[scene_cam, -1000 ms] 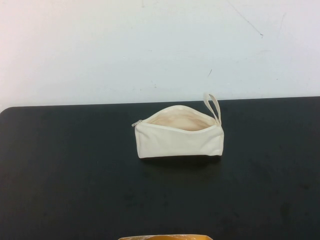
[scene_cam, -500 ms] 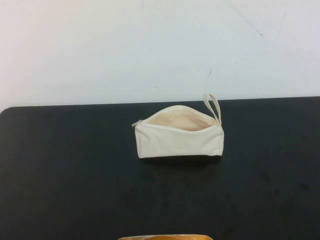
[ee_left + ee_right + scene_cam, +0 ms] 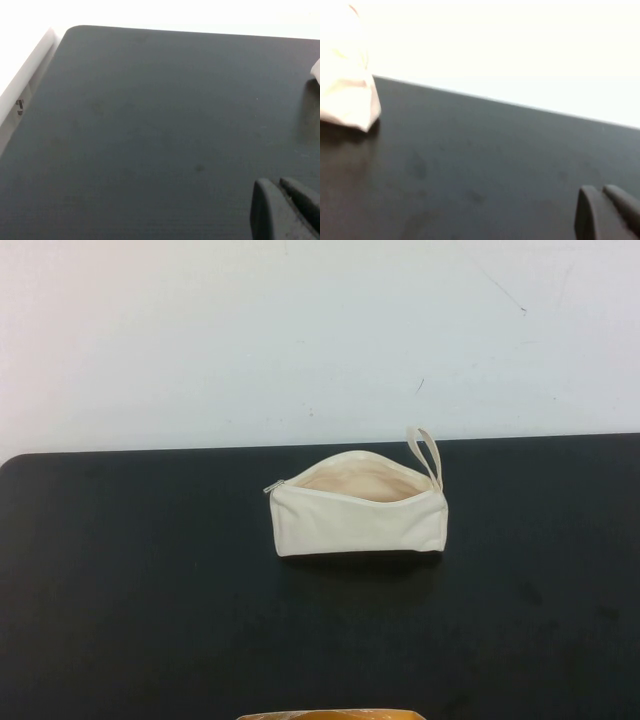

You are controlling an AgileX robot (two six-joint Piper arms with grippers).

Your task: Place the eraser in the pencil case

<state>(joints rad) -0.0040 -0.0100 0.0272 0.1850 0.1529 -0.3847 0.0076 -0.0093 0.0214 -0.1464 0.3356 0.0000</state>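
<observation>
The cream pencil case point(image 3: 358, 515) lies on the black table point(image 3: 150, 580), unzipped with its mouth open upward. Its silver zipper pull is at the left end and its loop strap point(image 3: 426, 453) at the right end. The eraser is not in view in any frame. My left gripper point(image 3: 277, 183) hangs over bare table left of the case, fingers together and empty; a corner of the case point(image 3: 316, 70) shows at that view's edge. My right gripper point(image 3: 600, 189) is over bare table right of the case point(image 3: 347, 100), fingers together and empty. Neither gripper shows in the high view.
A white wall point(image 3: 320, 330) stands behind the table's far edge. A yellow-orange edge point(image 3: 330, 714) shows at the bottom middle of the high view. A white ledge point(image 3: 25, 80) borders the table's left side.
</observation>
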